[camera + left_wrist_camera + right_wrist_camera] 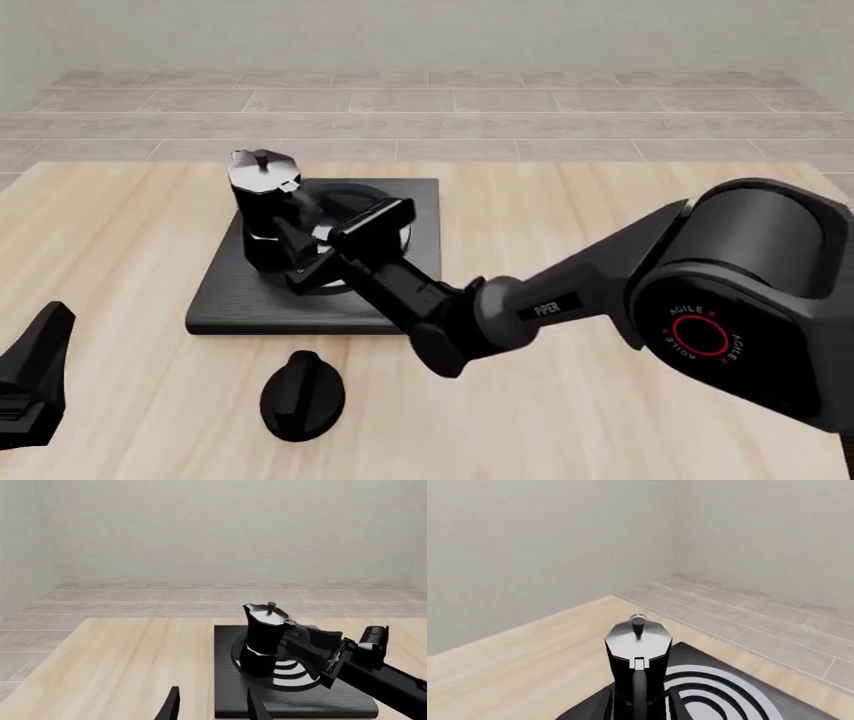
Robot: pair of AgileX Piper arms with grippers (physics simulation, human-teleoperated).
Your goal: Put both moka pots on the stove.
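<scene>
Standing tilted on the stove near its left edge, one pot has the open right fingers on either side of its handle. The left fingers are held apart.

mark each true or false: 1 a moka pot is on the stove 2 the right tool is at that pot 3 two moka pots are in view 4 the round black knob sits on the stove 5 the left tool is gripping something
1. True: the moka pot stands on the stove, at its left part beside the burner rings.
2. True: the right tool is at the pot's handle side, fingers either side of it in the right wrist view.
3. False: only one pot shows in any view.
4. False: the round black knob lies on the table, in front of the stove.
5. False: the left tool is open, with nothing between its fingers.
</scene>
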